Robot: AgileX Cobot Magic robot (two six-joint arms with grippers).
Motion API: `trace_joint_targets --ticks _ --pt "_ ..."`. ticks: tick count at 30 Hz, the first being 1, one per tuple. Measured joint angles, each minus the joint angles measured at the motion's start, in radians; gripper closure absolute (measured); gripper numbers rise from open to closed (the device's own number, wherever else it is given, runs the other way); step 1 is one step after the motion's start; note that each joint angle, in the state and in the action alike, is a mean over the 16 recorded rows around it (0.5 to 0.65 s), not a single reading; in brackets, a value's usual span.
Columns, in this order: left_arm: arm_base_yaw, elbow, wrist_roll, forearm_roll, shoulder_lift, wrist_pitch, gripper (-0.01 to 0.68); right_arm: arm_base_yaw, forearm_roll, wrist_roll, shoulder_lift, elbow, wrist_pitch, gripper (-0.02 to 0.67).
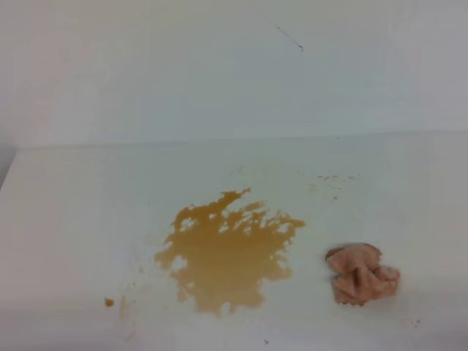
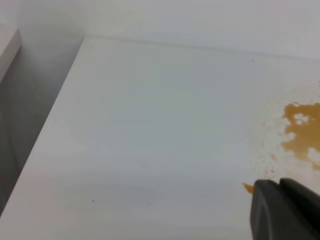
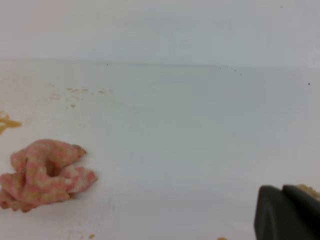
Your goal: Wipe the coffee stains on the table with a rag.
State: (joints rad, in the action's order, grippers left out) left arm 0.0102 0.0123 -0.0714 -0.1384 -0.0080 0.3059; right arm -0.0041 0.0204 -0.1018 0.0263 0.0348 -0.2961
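Stains: the coffee stains point(image 1: 223, 252) form one big amber-brown blotch with ragged edges, a little left of the middle of the table point(image 1: 80, 219); one small brown drop sits apart near its lower left, and faint specks lie farther back on the right.
Rag: the rag point(image 1: 362, 274) is a crumpled salmon-pink lump lying on the table just right of the blotch, apart from it, with white surface between them.
Table: white, smooth, meeting a pale wall at the back.
Left gripper: only a dark corner of the left gripper point(image 2: 287, 210) shows in its wrist view, above the table near the stain's edge; I cannot tell how its jaws stand.
Right gripper: a dark corner of the right gripper point(image 3: 287, 212) shows low in its wrist view, well apart from the rag; its jaws are pressed together, holding nothing.
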Motion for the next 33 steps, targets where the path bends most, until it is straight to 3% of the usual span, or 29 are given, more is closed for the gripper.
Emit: trace_joint_targets --ticks 17,33 --pt "0.000 0.002 0.000 0.000 -0.002 0.000 0.673 0.000 -0.014 0.000 0.000 0.000 0.040 0.652" --pt "0.000 0.000 0.000 0.000 0.000 0.000 0.673 0.000 -0.175 0.000 0.000 0.000 0.285 0.652"
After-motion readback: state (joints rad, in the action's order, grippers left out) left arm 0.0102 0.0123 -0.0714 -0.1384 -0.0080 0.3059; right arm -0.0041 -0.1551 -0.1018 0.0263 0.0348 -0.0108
